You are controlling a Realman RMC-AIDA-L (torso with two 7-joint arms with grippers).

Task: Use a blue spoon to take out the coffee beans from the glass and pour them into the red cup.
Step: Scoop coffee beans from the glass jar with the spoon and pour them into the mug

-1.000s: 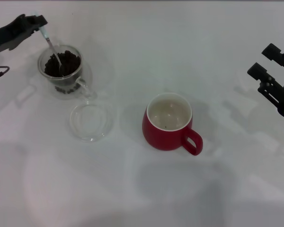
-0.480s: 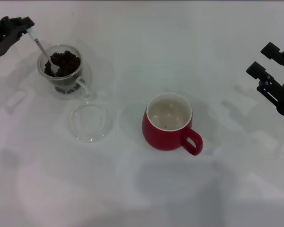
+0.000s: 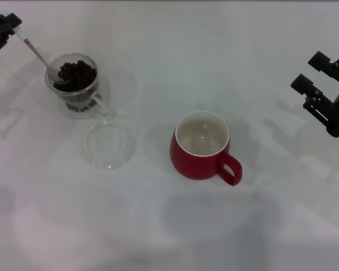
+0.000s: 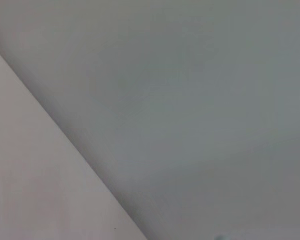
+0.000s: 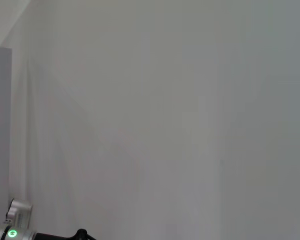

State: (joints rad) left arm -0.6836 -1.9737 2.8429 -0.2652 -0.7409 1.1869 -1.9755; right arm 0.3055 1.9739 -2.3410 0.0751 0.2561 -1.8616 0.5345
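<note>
Dark coffee beans (image 3: 74, 74) heap in the glass (image 3: 73, 84) at the desk's (image 3: 175, 62) far left, where the left tool (image 3: 4, 27), at the picture's edge, pinches the blue spoon (image 3: 35, 49) by its handle, slanting the bowl down onto the beans at the rim. Just in front lies a flat clear glass dish (image 3: 107, 145). Well to its right stands the red cup (image 3: 202, 145), cream inside nearly bare, while the right tool (image 3: 316, 79) hangs apart at the far right with jaws spread and nothing between them.
</note>
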